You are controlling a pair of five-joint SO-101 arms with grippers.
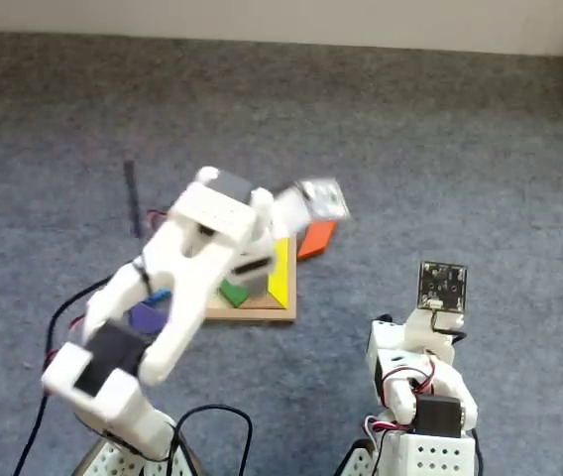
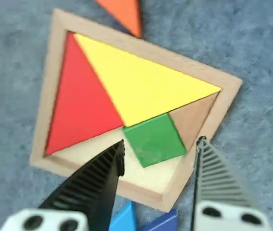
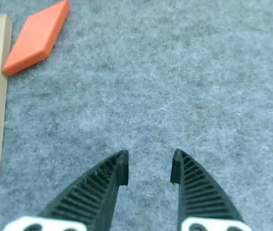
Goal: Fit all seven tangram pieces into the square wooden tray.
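- Left tool: jaws spread, hovering above the wooden tray; the green square lies between its fingertips.
- Tray contents: red triangle and yellow triangle sit edge to edge; the green square touches the yellow triangle, with the brown triangle just beside it.
- Outside the tray: orange parallelogram on the counter (a grey, carpet-like surface), just beside a tray corner; blue piece beside the rim nearest the left tool.
- Right tool: jaws spread over bare counter, well apart from the orange parallelogram.
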